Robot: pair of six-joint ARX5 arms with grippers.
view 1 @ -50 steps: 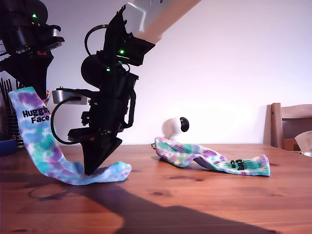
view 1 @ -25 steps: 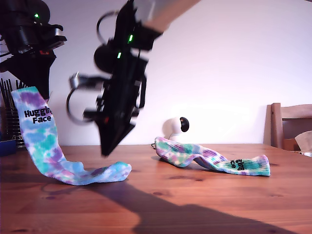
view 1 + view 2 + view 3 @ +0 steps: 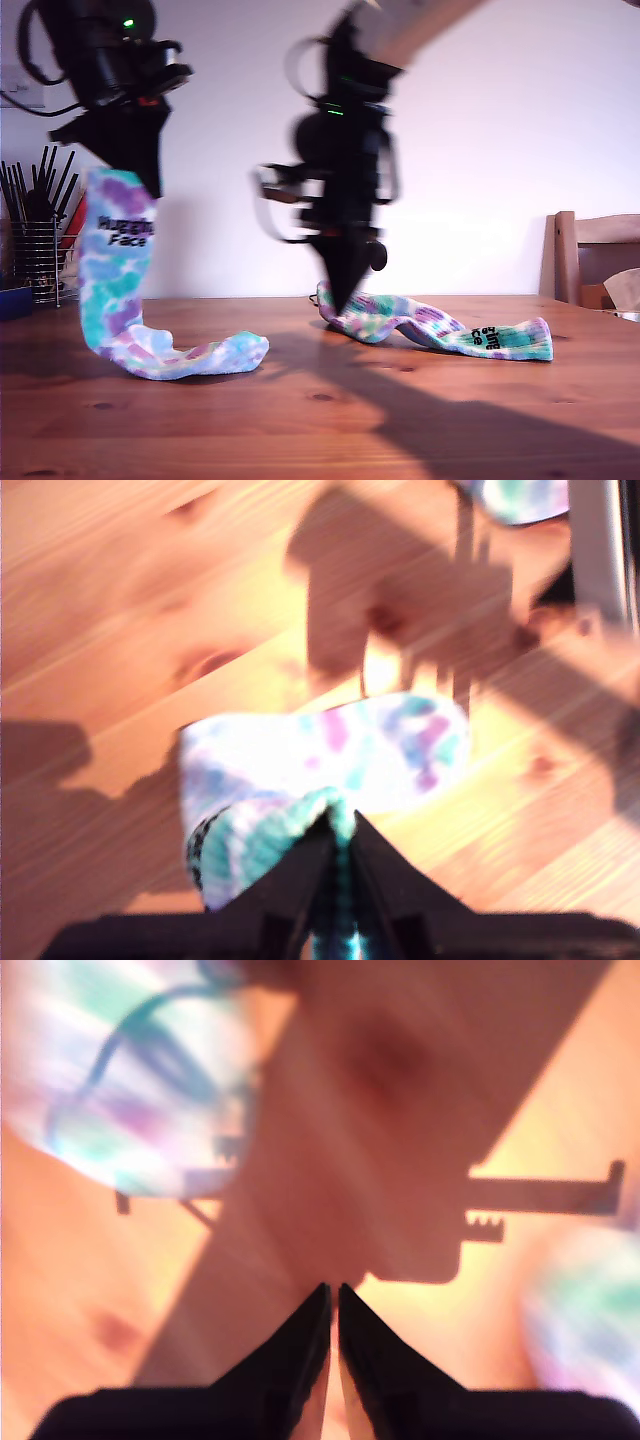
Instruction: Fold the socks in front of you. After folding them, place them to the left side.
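Fingers of my first gripper [image 3: 150,185] pinch one sock [image 3: 125,290] by its cuff in the exterior view, toe trailing on the worktop [image 3: 320,420]; my second gripper [image 3: 343,300], blurred, hangs pressed together and empty over the other sock [image 3: 440,330] lying flat. First wrist view: fingers [image 3: 310,875] clamped on knit. Second wrist view: fingers [image 3: 300,1350] together, holding nothing.

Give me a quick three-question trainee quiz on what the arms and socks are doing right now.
1. True or false: my first gripper is shut on the lifted sock.
2. Where does the lifted sock's toe end lie? A) in the air B) on the table C) on the chair
3. Fill in: the jaws of my second gripper hold ____, above the flat sock.

Key: 1 true; 2 B; 3 nothing.
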